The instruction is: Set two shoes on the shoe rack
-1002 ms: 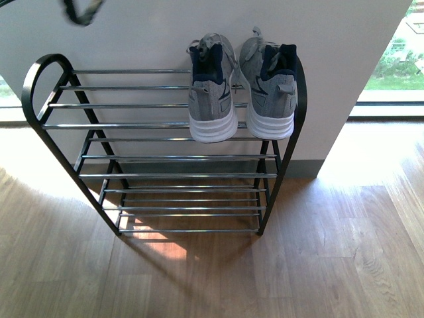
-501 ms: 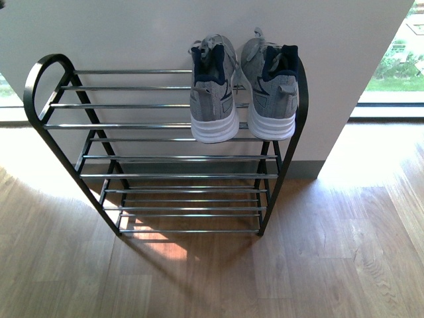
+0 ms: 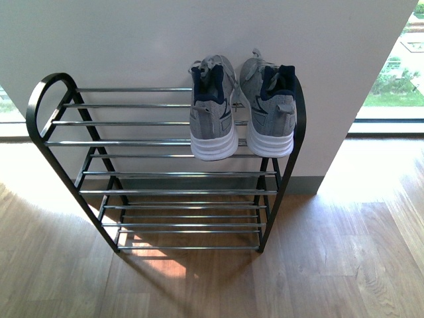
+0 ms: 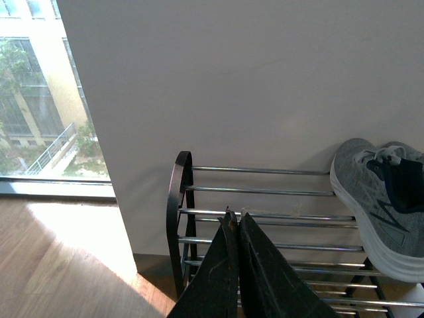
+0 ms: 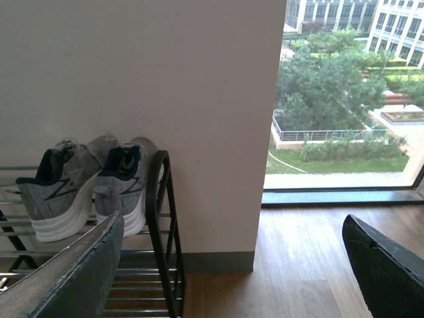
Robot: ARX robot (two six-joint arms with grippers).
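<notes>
Two grey knit sneakers with white soles and navy collars, one on the left (image 3: 212, 109) and one on the right (image 3: 269, 106), stand side by side, heels toward me, at the right end of the top tier of the shoe rack (image 3: 36, 109). The rack is a black frame with chrome bars set against a white wall. Neither arm shows in the front view. My left gripper (image 4: 234, 218) is shut and holds nothing, facing the rack's left end (image 4: 177, 199), with a sneaker (image 4: 374, 202) off to one side. My right gripper (image 5: 232, 238) is open and holds nothing, back from the rack's right post (image 5: 159, 212) and both sneakers (image 5: 59, 189).
A white wall (image 3: 199, 33) stands behind the rack, ending in a corner at the right. Beyond it is a floor-level window (image 3: 397, 86). Wooden floor (image 3: 318, 265) lies in front of and to the right of the rack. The lower tiers (image 3: 179, 212) hold nothing.
The front view has shifted so the rack and shoes sit lower in the picture. The dark gripper part at the top left a second ago is out of view.
</notes>
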